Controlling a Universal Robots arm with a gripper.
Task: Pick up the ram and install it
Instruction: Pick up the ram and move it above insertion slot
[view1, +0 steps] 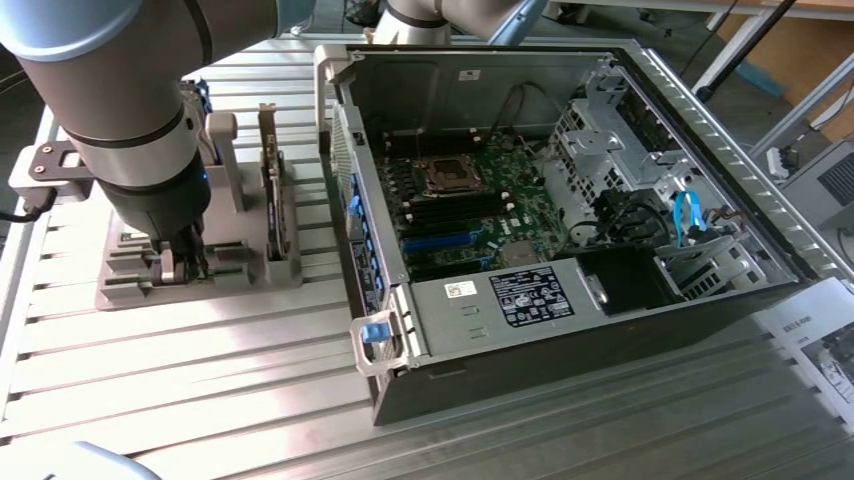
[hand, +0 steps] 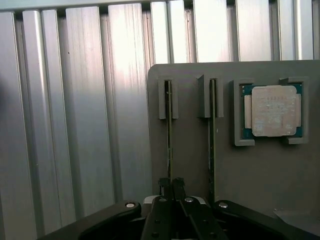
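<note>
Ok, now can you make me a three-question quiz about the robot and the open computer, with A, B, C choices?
1. What colour is the clip on the computer case?
A. red
B. yellow
C. blue

2. Where is the gripper?
A. down at the grey holder beside the computer case
B. inside the computer case
C. high above everything

3. What are the gripper's fingers doing?
A. spread wide apart
B. pinched on the ram
C. holding a cable

Answers:
1 C: the clip on the case's near corner is blue.
2 A: the exterior view shows it low at the holder, outside the case.
3 B: the wrist view shows both fingertips close against the thin board standing in its slot.
</note>
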